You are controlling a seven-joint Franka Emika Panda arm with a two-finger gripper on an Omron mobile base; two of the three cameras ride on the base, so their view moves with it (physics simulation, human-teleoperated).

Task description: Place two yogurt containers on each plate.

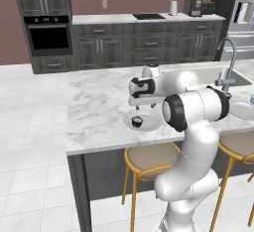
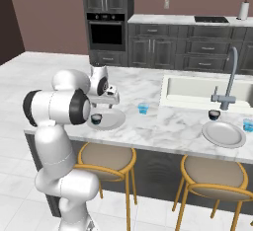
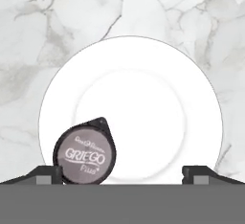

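Observation:
A dark yogurt container (image 3: pixel 85 157) with a pale printed lid stands on the near plate (image 3: pixel 143 103), close to its rim. My gripper (image 3: pixel 122 176) hangs open just above this plate, and the cup sits free beside one fingertip (image 3: pixel 45 174). From the base, the same cup (image 1: pixel 137 122) (image 2: pixel 96 118) rests on that plate (image 1: pixel 151 123) (image 2: pixel 112 120) under my gripper (image 1: pixel 144 106) (image 2: pixel 109 102). A light blue cup (image 2: pixel 143 108) stands on the counter beside it. The second plate (image 2: pixel 225 134) (image 1: pixel 242 110) lies bare, with a dark cup (image 2: pixel 214 115) and a light blue cup (image 2: pixel 248 124) next to it.
A sink (image 2: pixel 197 89) with a tall faucet (image 2: pixel 230 79) is set into the marble island behind the second plate. Round tan stools (image 2: pixel 106 158) (image 2: pixel 215 173) stand under the counter's front edge. Dark cabinets and an oven (image 1: pixel 48 36) line the back wall.

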